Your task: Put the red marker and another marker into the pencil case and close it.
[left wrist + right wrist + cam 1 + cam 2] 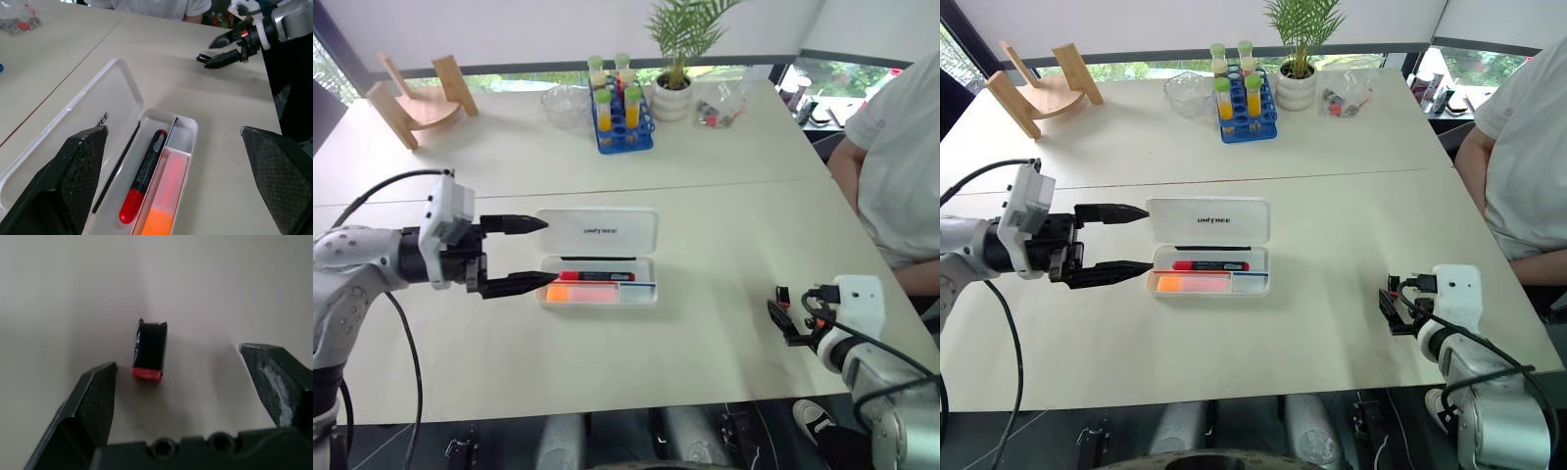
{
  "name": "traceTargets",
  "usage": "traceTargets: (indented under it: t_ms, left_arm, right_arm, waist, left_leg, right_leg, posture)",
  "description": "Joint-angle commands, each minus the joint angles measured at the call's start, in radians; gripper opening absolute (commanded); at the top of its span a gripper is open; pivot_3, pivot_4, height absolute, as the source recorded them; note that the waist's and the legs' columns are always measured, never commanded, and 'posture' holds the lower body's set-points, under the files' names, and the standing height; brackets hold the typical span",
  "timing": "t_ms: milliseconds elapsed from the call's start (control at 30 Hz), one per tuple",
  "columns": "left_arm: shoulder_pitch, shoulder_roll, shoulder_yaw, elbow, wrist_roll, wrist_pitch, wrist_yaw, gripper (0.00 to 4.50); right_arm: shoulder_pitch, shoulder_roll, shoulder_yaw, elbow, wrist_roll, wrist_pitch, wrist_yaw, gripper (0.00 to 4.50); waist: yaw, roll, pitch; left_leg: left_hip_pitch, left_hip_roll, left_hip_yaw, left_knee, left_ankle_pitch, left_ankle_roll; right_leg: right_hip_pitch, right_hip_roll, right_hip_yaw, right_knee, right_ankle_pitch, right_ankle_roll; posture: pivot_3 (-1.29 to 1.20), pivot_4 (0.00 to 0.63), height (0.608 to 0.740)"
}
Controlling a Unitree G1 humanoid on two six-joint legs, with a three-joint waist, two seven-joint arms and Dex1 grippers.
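Note:
The white pencil case lies open in the middle of the table, its lid folded flat behind it. Inside it lie the red marker with its black end and a flat pink-orange block; both also appear in the left wrist view, the red marker beside the block. My left gripper is open at the case's left end, pointing along it. My right gripper is open near the front right edge, over a tiny black-and-red piece.
A blue tube rack, a glass bowl, a potted plant and a plastic bag stand at the back. A wooden stand is at the back left. A person sits at the right side.

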Motion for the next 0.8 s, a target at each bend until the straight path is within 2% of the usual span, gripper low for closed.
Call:
traceTargets:
  t_ms: [33, 233, 433, 533, 733, 767, 800]
  left_arm:
    - [-0.021, -0.005, 0.002, 0.003, 0.013, -0.023, 0.004, 4.5]
    - [-0.037, -0.015, -0.003, 0.013, 0.021, -0.027, 0.01, 4.5]
    - [-0.04, -0.017, 0.0, 0.015, 0.024, -0.032, 0.019, 4.5]
    - [-0.031, -0.013, 0.011, 0.011, 0.023, -0.031, 0.025, 4.5]
    - [0.0, -0.004, 0.038, -0.002, 0.015, -0.022, 0.034, 4.5]
    - [0.008, -0.002, 0.046, -0.004, 0.014, -0.019, 0.037, 4.5]
    - [0.013, 0.0, 0.052, -0.004, 0.012, -0.018, 0.039, 4.5]
  right_arm:
    - [0.021, 0.034, 0.008, -0.013, 0.013, -0.018, -0.021, 4.4]
    - [-0.039, 0.088, 0.013, 0.048, 0.032, -0.04, -0.056, 4.4]
    - [-0.074, 0.095, 0.068, 0.106, 0.024, -0.072, -0.074, 4.4]
    - [-0.064, 0.076, 0.099, 0.122, 0.019, -0.085, -0.069, 3.62]
    - [-0.054, 0.071, 0.125, 0.097, 0.036, -0.089, -0.063, 0.59]
    - [-0.063, 0.06, 0.125, 0.093, 0.039, -0.094, -0.058, 0.18]
    - [-0.071, 0.052, 0.124, 0.091, 0.041, -0.098, -0.054, 0.03]
  waist:
    - [-0.003, 0.0, 0.0]
    - [-0.004, -0.001, -0.001]
    - [-0.004, -0.001, -0.001]
    - [-0.004, -0.001, -0.001]
    - [-0.003, -0.004, -0.002]
    - [-0.003, -0.004, -0.002]
    - [-0.003, -0.004, -0.002]
  left_leg:
    - [0.001, 0.0, 0.0, 0.0, 0.0, 0.0]
    - [0.001, 0.0, 0.0, 0.0, 0.0, 0.0]
    - [0.001, 0.0, 0.0, 0.001, 0.0, 0.0]
    - [0.001, 0.0, 0.0, 0.001, 0.0, 0.0]
    - [0.001, 0.0, 0.0, 0.001, 0.0, 0.0]
    - [0.001, 0.0, 0.0, 0.001, 0.0, 0.0]
    - [0.001, 0.001, 0.0, 0.001, 0.0, 0.0]
  right_leg:
    - [0.0, 0.0, 0.0, 0.0, 0.0, 0.0]
    - [0.001, 0.0, 0.0, 0.0, 0.0, 0.0]
    - [0.001, 0.0, 0.0, 0.0, 0.0, 0.0]
    - [0.001, 0.0, 0.0, 0.0, 0.0, 0.0]
    - [0.002, 0.0, 0.0, 0.0, 0.0, 0.0]
    - [0.002, 0.0, 0.0, 0.0, 0.0, 0.0]
    - [0.002, 0.0, 0.0, 0.0, 0.0, 0.0]
  posture:
    - [0.0, 0.15, 0.74]
    - [0.0, 0.15, 0.74]
    - [0.0, 0.15, 0.74]
    - [0.0, 0.15, 0.74]
    - [0.0, 0.15, 0.74]
    - [0.0, 0.15, 0.74]
    - [0.0, 0.15, 0.74]
